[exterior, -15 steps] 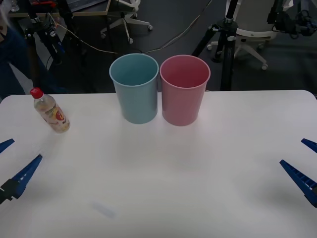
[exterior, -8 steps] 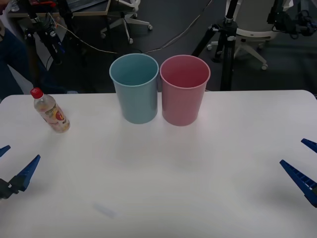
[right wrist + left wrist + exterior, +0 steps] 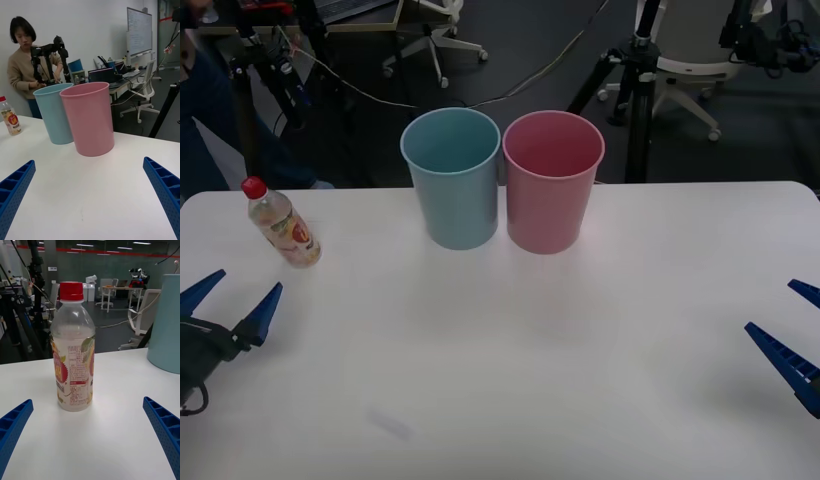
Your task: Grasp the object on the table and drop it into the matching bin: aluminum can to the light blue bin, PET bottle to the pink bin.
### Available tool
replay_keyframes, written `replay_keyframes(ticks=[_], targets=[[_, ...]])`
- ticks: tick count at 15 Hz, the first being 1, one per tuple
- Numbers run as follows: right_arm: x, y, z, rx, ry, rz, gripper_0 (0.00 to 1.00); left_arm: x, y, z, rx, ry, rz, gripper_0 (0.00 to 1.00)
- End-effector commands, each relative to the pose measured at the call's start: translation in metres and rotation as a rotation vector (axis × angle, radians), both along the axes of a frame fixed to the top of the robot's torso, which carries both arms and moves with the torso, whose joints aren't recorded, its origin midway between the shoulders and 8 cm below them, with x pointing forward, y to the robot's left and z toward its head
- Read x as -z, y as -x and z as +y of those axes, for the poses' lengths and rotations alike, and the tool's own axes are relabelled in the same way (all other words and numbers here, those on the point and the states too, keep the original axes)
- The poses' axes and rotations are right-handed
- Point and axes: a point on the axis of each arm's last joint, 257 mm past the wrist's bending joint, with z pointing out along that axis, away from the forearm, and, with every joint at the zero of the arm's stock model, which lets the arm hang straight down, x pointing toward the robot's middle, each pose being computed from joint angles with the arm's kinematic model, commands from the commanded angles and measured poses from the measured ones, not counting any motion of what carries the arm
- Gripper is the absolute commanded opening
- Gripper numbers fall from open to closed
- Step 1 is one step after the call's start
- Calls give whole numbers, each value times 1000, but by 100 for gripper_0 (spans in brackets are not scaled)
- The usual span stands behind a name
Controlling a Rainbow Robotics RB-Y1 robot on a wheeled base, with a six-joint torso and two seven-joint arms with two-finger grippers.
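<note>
You have one large flat white tabletop with rounded corners (image 3: 510, 340) under both arms. On it stand two tall tapered plastic buckets, rims almost touching: one light blue bin (image 3: 452, 180) and one pink bin (image 3: 552, 181), both upright at the far middle of the table, well ahead of your grippers, the blue one nearer your left arm and the pink one nearer your right. There is one small clear plastic PET bottle with a red screw cap and a white, orange and red label (image 3: 281, 224), standing upright on the table near its left far corner, just ahead of your left gripper (image 3: 232, 305) and well apart from both bins. In the left wrist view the bottle (image 3: 73, 352) sits squarely between your two blue ribbed fingers (image 3: 13, 427), which are spread wide and touch nothing. Your right gripper (image 3: 805, 335) hovers well above the table's right edge, its two blue fingers likewise spread apart and empty, pointed toward the pink bin (image 3: 90, 118).
</note>
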Motion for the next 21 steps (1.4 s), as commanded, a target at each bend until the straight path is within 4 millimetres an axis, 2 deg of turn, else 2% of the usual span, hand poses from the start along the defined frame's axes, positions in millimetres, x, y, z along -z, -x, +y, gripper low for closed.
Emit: replay_keyframes(ticks=[1, 5, 10, 12, 21], targets=[[0, 0, 0, 0, 0, 0, 100, 6, -26, -2, -39, 8, -2, 100], [0, 0, 0, 0, 0, 0, 100, 11, -51, 2, -86, 31, 15, 100], [0, 0, 0, 0, 0, 0, 100, -8, -90, -2, -133, 44, 13, 100], [0, 0, 0, 0, 0, 0, 100, -14, -101, -10, -133, 60, 10, 100], [0, 0, 0, 0, 0, 0, 100, -25, -142, -12, -229, 92, 61, 100]])
